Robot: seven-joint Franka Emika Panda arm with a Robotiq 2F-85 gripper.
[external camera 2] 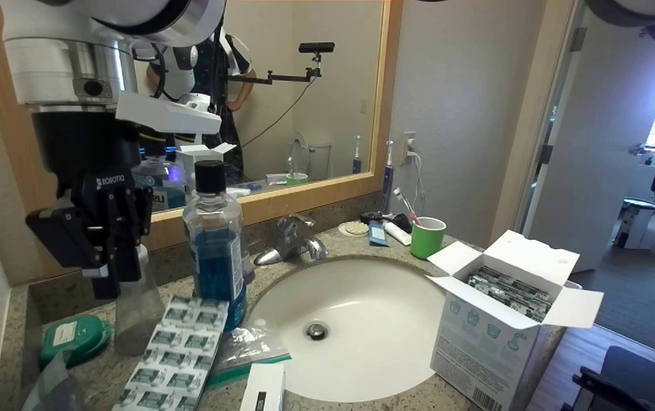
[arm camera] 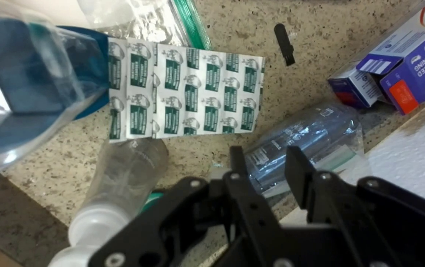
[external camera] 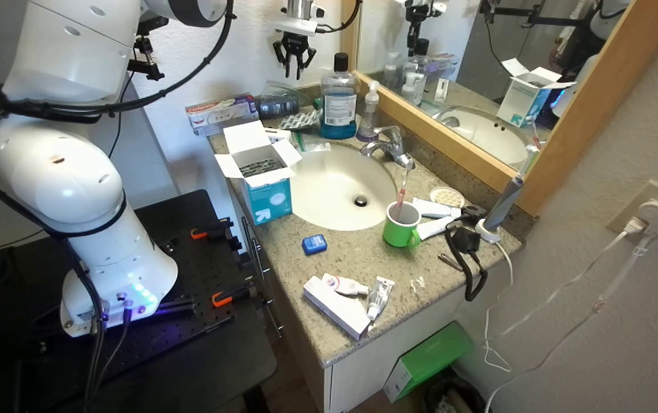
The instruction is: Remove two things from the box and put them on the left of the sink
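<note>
In the open box [external camera 2: 478, 354] beside the sink [external camera 2: 378, 342], printed packs [external camera 2: 510, 292] are stowed. The jaws of the gripper [arm camera: 265, 150] are parted, nothing held. Presumably light, slick and bendable, these are best pinched by an exposed edge.

The box [external camera: 269, 201] is teal and white, the foil strips [arm camera: 212, 94] white with repeating dark-green blocks, mouthwash [external camera 2: 212, 265] blue, mug [external camera 2: 426, 240] green, fingers [arm camera: 300, 173] black, table [external camera: 357, 258] speckled beige.

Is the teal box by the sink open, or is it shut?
Open: in both exterior views, the box has flaps spread outward and printed strips visible inside.
</note>
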